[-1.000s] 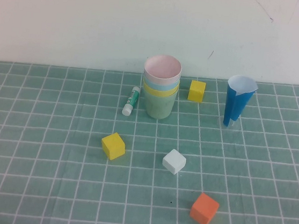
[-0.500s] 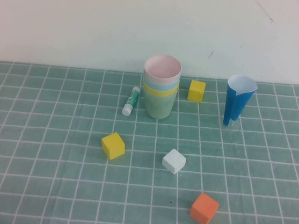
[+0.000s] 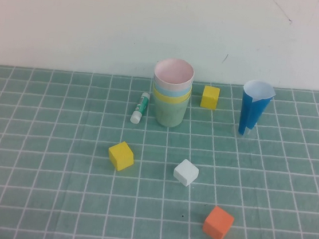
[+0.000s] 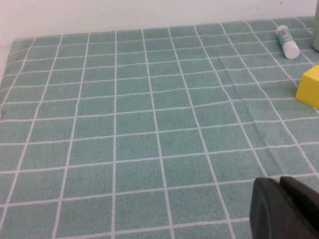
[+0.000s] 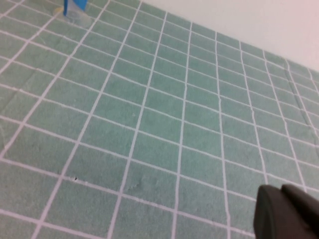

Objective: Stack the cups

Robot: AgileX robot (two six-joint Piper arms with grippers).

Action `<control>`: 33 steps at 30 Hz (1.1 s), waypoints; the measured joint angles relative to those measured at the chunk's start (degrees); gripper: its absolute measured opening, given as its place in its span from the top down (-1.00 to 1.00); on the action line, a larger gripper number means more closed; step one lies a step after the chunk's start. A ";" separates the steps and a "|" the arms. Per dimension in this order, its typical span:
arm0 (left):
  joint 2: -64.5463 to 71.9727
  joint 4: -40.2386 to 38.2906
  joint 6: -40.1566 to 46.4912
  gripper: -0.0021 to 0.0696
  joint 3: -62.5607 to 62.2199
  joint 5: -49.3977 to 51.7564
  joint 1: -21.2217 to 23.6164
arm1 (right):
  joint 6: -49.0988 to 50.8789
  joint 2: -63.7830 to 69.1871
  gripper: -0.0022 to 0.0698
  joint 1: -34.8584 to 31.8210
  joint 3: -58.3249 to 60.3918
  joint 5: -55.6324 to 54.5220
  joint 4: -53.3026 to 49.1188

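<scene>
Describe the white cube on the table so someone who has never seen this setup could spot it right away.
Start at the stack of cups near the back wall, pink on top and pale green at the bottom. Come straight toward the robot from it to the white cube, lying between the yellow cube and the orange cube. It is the only white block on the green checked cloth.

Green gridded cloth (image 5: pixel 164 124), right gripper (image 5: pixel 286 214) with dark fingers together above it, what looks like the blue cone's base (image 5: pixel 75 7) far off

Pink, light blue, yellow and pale green cups (image 3: pixel 171 95) on a green, white-gridded tablecloth (image 3: pixel 53 188).
</scene>
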 joint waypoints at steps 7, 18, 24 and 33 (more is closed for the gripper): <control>0.00 0.00 0.03 0.95 0.00 0.00 0.00 | 0.00 0.00 0.94 0.00 0.09 -0.10 0.05; 0.00 0.00 0.03 0.95 0.00 0.00 0.00 | -0.22 0.00 0.94 0.00 0.09 -0.47 2.12; 0.00 0.00 -0.14 0.95 0.00 0.00 0.00 | 0.90 0.00 0.94 0.00 0.09 -0.47 2.24; 0.00 0.00 -0.14 0.95 0.00 0.00 0.00 | 0.21 0.00 0.94 -0.09 0.09 -0.47 2.09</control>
